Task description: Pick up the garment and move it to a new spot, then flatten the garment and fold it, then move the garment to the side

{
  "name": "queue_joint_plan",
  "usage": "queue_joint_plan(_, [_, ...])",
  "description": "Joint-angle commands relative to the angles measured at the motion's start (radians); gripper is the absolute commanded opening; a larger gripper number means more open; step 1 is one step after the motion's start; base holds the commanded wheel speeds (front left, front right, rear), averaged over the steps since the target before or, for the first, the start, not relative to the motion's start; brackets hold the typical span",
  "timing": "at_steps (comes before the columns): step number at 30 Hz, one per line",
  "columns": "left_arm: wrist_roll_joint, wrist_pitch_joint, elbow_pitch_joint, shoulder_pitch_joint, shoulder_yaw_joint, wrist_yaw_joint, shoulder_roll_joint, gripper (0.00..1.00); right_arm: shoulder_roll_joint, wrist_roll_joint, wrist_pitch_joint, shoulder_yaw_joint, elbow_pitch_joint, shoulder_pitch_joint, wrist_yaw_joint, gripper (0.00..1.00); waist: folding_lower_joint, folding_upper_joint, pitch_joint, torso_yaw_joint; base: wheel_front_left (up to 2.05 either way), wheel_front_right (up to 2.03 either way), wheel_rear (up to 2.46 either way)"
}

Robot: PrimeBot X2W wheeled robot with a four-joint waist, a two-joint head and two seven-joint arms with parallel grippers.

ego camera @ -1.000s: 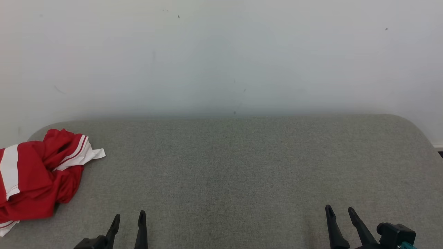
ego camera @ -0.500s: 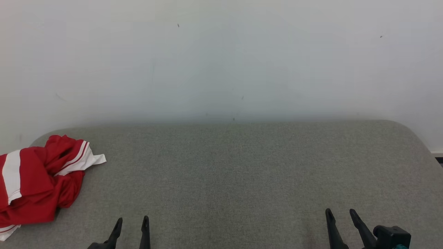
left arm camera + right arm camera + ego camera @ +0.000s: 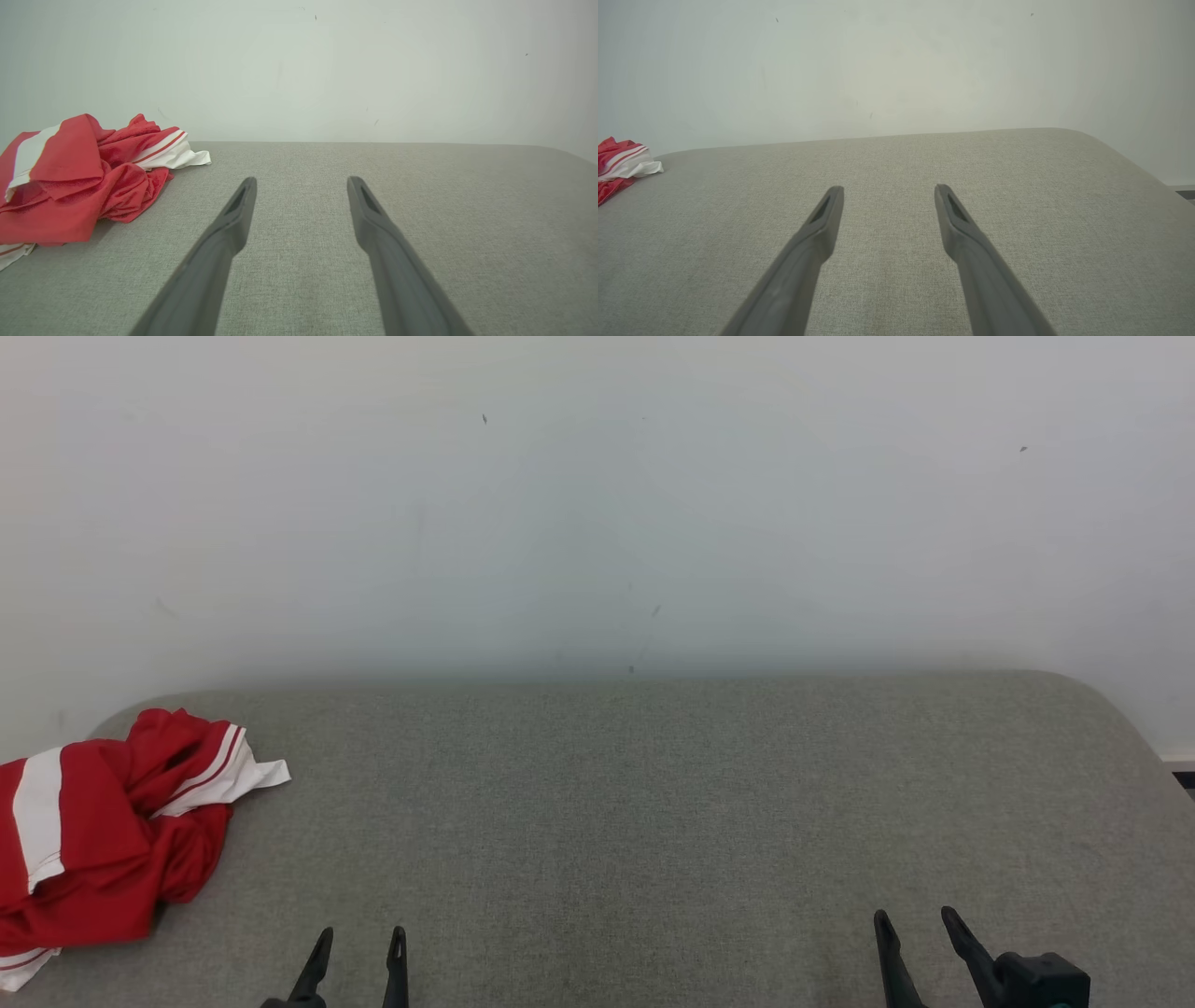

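The garment is not yet picked up. Nearest to me, the left gripper and the right gripper hover low over the near edge of the grey upholstered surface, fingers spread wide, holding nothing. I judge they are open to be ready for the first grasp. Further on, at the left end, the red, white-striped cloth lies crumpled, loose on the fabric and in no container, nearer to the left gripper. Behind stands the pale wall.
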Motion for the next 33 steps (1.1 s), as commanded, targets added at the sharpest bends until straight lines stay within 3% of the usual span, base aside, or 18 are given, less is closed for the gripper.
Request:
queue_joint_plan(1, [0.018,-0.011,0.004,0.009,-0.001,0.005,0.005,1.00,-0.001,-0.023,-0.007,0.001,0.002,0.006,-0.002,1.00,0.0001,0.0000,-0.002,-0.001,0.00,0.00,0.00])
queue_joint_plan(7, [0.024,-0.022,0.031,0.006,0.003,-0.009,0.008,1.00,-0.001,-0.059,-0.015,0.002,0.013,0.010,-0.002,1.00,0.0001,0.0000,-0.008,0.001,0.00,0.00,0.00])
queue_joint_plan(33, [-0.018,-0.021,0.069,-0.014,0.004,-0.021,0.026,1.00,-0.001,-0.028,-0.035,0.006,0.044,0.014,-0.002,1.00,0.0001,0.0000,-0.014,0.031,0.00,0.00,0.00])
